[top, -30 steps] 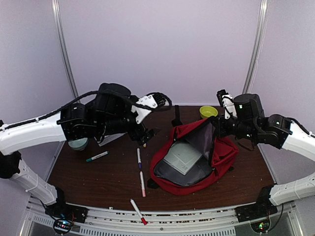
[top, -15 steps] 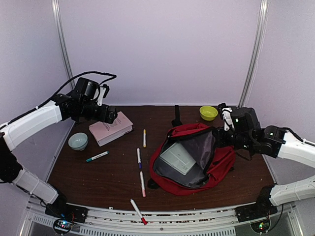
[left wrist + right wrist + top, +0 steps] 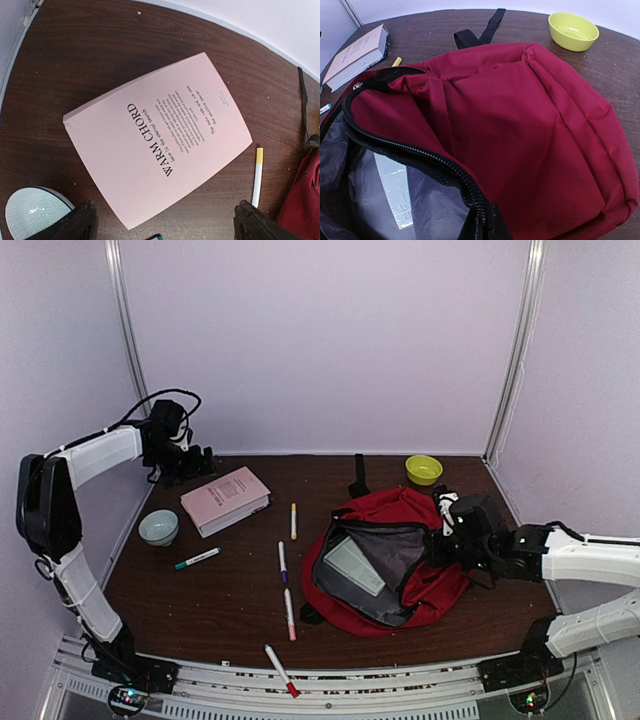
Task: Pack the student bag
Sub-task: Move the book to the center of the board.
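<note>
1. Just right of centre on the dark table [image 3: 220, 610], the student bag [image 3: 415, 510] [image 3: 520, 125] lies flat. Its red shell faces up, its black zipper is undone, and its grey-lined mouth gapes toward the left side.
2. A flat pale item [image 3: 352, 565] [image 3: 395, 190] rests inside against the lining, part of it under the rim.
3. At the right side of that opening, the right gripper [image 3: 445, 525] [image 3: 487, 227] has its fingers pressed together on the zippered rim. The wrist view shows the zipper teeth running straight down into the black fingers.
4. From the bag's far end a black strap [image 3: 358, 477] [image 3: 485, 30] trails toward the back wall. A yellow-green bowl [image 3: 424, 469] [image 3: 573, 31] stands near the far right corner, apart from the bag.
5. Left of the bag lie a yellow-capped marker [image 3: 293, 520] [image 3: 257, 176], a blue-tipped marker [image 3: 283, 562] and a pink-tipped marker [image 3: 290, 615], one behind another. A red-capped marker [image 3: 281, 670] sits at the near edge, and a green-capped marker [image 3: 197, 559] lies farther left.
6. A pink book [image 3: 225, 500] [image 3: 160, 140] titled "WARM CHORD" lies closed at the far left. A pale blue bowl [image 3: 159, 527] [image 3: 35, 215] sits just beside its near left corner.
7. At the back-left corner, just beyond the book, hangs the left gripper [image 3: 198, 458] [image 3: 165, 225]. Its jaws are spread wide and hold nothing.
</note>
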### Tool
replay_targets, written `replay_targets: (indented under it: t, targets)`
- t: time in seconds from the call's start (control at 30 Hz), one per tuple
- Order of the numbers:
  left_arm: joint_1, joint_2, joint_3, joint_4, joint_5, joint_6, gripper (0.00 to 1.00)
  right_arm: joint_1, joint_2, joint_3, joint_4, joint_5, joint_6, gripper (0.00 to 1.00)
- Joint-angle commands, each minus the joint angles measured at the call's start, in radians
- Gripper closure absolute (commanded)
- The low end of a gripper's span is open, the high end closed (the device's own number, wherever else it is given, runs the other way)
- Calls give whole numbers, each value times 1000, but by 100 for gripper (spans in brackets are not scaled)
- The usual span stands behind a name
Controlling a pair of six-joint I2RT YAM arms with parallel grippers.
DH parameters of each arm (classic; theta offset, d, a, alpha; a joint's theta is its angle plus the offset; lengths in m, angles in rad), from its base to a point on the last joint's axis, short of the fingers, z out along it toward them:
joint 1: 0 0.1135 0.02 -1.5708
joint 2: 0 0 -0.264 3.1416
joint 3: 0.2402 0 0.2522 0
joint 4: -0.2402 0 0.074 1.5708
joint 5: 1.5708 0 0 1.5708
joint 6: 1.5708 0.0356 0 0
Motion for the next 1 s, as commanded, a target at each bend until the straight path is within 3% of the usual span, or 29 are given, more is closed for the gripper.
replay_targets:
  t: [0.0, 0.2, 0.47, 0.57, 0.97]
  targets:
    - [6, 2, -48, 36, 17, -110, 3, -6, 35, -20, 89, -31, -23, 100]
    - [7, 5, -158, 131, 31, -162, 3, -7, 102, 0, 102, -67, -41, 100]
    - [7, 27, -188, 170, 21, -169, 4, -27, 137, 10, 107, -106, -42, 100]
    - [7, 42, -177, 165, 17, -155, 9, -45, 150, 10, 115, -137, -44, 100]
    - [7, 57, -216, 136, -48, -195, 13, -86, 172, 8, 127, -199, -38, 100]
